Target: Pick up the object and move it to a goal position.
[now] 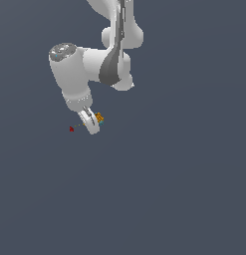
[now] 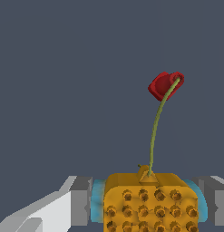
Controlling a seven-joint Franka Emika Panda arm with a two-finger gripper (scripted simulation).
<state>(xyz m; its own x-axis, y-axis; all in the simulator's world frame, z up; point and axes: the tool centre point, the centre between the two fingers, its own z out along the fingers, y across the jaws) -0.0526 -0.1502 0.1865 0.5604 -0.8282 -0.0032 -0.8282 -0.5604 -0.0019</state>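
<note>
Exterior view, taken from its left to its right: first comes the red flower head, a tiny dot that is part of the held object, sitting just off the tip of the arm. Next is the gripper (image 1: 93,121), angled downward from the white arm (image 1: 74,74), and against its far side the orange block (image 1: 99,118) with a teal speck at its edge. The block sits between the fingers rather than on any surface, so the grasp seems already made and what remains is the carry to the goal.

In the wrist view the grey fingers (image 2: 79,199) press on the block's teal ends from both sides, clamped on it, with the bumpy orange face filling the space between. A thin green stem (image 2: 154,136) runs from the block to the red flower head; I take it as part of the object.

The surroundings are plain dark blue-grey all round, with no table edge, wall or shadow to tell floor from background.
</note>
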